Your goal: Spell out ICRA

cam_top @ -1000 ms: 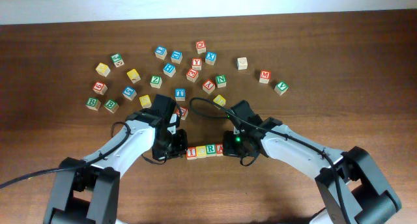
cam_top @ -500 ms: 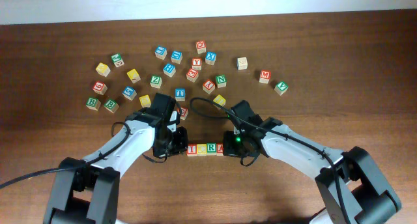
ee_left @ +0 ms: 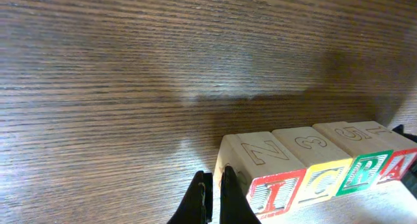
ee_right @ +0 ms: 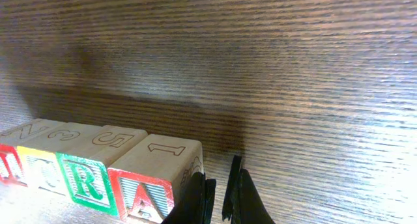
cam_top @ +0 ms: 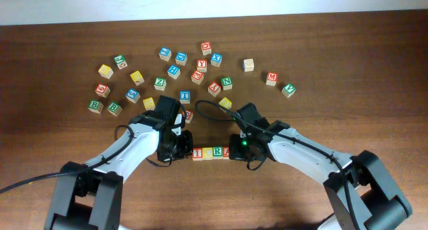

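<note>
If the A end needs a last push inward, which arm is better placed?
Right. The right gripper sits just beside the A at the row's end; the left gripper is at the I end.

The dark wood-grain table (cam_top: pixel 374 69) carried the red I (cam_top: pixel 197 154), yellow C (cam_top: pixel 207 153), green R (cam_top: pixel 217 152) and red A (cam_top: pixel 225 152), touching in one straight row. The other lettered blocks (cam_top: pixel 174 71) lay scattered beyond that row, toward the far edge, most well apart from it.

A robotics test bench — twin arms (cam_top: pixel 127 152) at a wood-grain table (cam_top: pixel 374 63).
</note>
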Motion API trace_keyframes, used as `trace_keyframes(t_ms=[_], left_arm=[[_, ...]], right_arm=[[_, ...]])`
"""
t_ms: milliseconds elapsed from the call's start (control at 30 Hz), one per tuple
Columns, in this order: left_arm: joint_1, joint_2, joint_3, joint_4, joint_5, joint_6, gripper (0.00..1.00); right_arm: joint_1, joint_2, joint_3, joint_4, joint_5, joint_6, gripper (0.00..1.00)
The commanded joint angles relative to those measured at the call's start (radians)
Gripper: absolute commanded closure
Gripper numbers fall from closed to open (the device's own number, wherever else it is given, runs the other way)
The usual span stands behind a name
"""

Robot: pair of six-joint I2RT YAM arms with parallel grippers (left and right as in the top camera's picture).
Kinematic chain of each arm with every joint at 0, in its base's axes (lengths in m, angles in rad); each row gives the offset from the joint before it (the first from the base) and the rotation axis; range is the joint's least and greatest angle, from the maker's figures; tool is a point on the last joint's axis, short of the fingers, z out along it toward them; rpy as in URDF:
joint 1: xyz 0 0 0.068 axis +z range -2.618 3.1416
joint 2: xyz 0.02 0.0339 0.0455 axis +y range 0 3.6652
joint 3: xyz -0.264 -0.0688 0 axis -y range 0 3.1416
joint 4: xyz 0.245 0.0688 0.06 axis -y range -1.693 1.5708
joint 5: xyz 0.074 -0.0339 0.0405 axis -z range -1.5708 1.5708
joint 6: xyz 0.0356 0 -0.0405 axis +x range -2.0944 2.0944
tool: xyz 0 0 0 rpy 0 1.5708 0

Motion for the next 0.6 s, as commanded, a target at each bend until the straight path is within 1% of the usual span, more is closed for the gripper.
trace_keyframes(t_ms=[0,233,300,367,433,467,500,533,567], left_arm=[[-0.003,0.007,-0.009,-0.015,-0.085,-0.008,1.0],[-0.003,0.003,-0.008,-0.02,-0.119,-0.009,1.0],[0.005,-0.028,-0.004,-0.04,-0.146,-0.009,1.0],[0.032,-0.109,0.011,-0.103,-0.19,-0.009,1.0],[0.06,-0.209,0.024,-0.155,-0.227,-0.008,1.0],[0.076,-0.275,0.025,-0.179,-0.239,-0.008,1.0],[0.102,-0.372,0.025,-0.208,-0.26,-0.008,1.0],[0.113,-0.417,0.025,-0.224,-0.271,-0.008,0.91],[0.121,-0.46,0.025,-0.238,-0.277,-0.008,0.57]], right_arm=[[0.004,0.011,-0.002,-0.004,0.034,0.01,0.96],[0.002,0.009,-0.001,-0.009,0.034,0.002,0.96],[-0.022,-0.017,0.008,-0.065,0.04,0.002,0.96],[-0.087,-0.093,0.036,-0.201,0.089,0.002,0.96],[-0.142,-0.195,0.04,-0.292,0.091,-0.04,0.96],[-0.164,-0.267,0.04,-0.345,0.092,-0.054,0.95],[-0.174,-0.388,0.04,-0.424,0.103,-0.054,0.9],[-0.169,-0.473,0.04,-0.471,0.113,-0.053,0.81],[-0.163,-0.54,0.04,-0.506,0.116,-0.053,0.62]])
